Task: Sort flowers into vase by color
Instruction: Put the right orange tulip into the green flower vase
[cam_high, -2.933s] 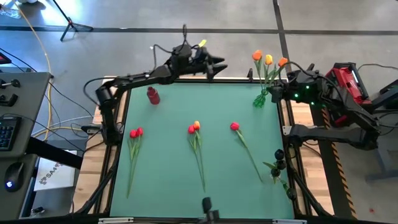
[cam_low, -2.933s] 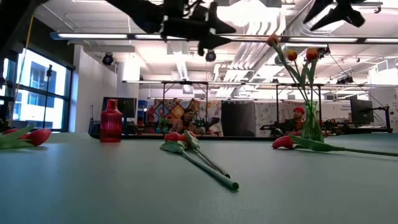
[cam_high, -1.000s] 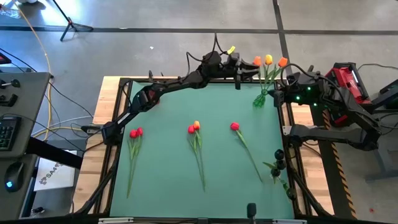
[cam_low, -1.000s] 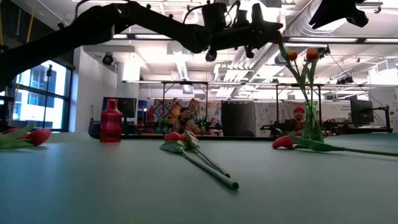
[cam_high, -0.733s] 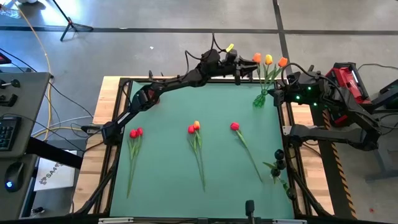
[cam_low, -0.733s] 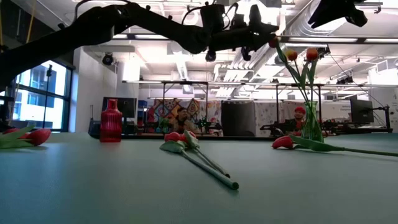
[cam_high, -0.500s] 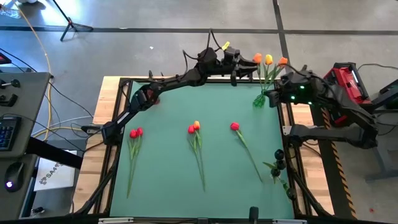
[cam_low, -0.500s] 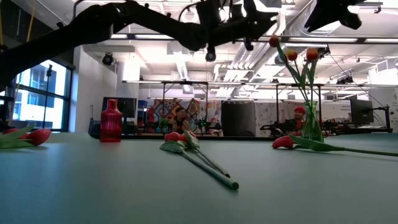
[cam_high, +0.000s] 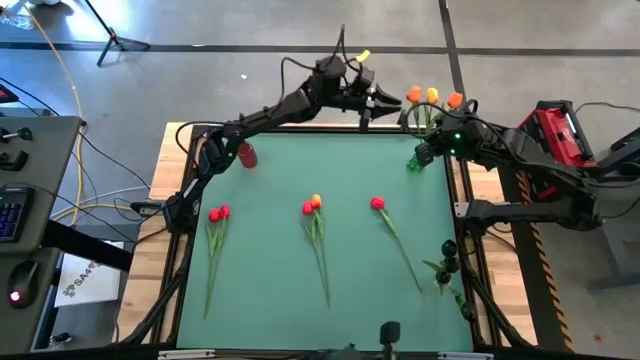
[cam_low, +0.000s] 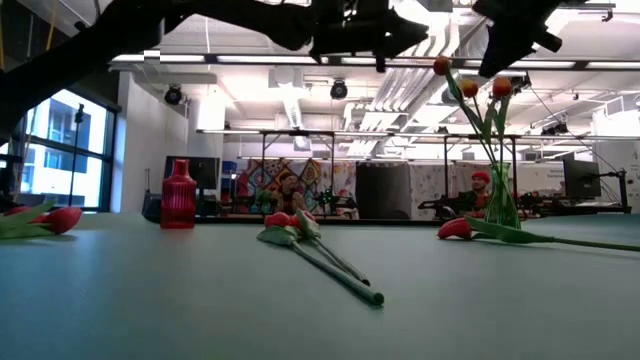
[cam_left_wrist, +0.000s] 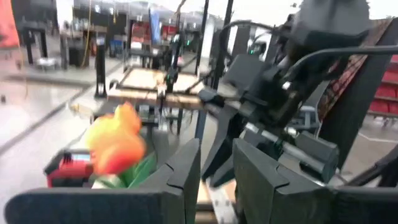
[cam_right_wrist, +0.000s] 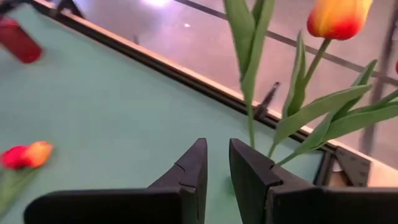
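Note:
A clear vase (cam_low: 500, 208) at the table's far right corner holds three flowers, their orange and yellow heads (cam_high: 432, 96) up on long green stems. A red vase (cam_high: 246, 153) stands at the far left. More flowers lie flat on the green mat: two red (cam_high: 218, 213), a red and an orange (cam_high: 312, 205), one red (cam_high: 377, 203). My left gripper (cam_left_wrist: 217, 163) hovers level, high over the far edge, just left of the orange head (cam_left_wrist: 117, 146), fingers slightly apart and empty. My right gripper (cam_right_wrist: 216, 155) slants down beside the clear vase's stems (cam_right_wrist: 249, 74), fingers slightly apart, holding nothing.
The mat's black frame (cam_high: 330, 128) runs along the far edge under the left arm. Dark round parts with green leaves (cam_high: 446, 265) sit at the right edge. The two arms are close together over the clear vase. People sit in the room behind (cam_low: 290, 190).
My left gripper has moved toward the vase flowers, then drawn back, up and a little toward the table's left. My right gripper has dipped a little beside the clear vase, rolling as it went. The flowers in the vase stand as before.

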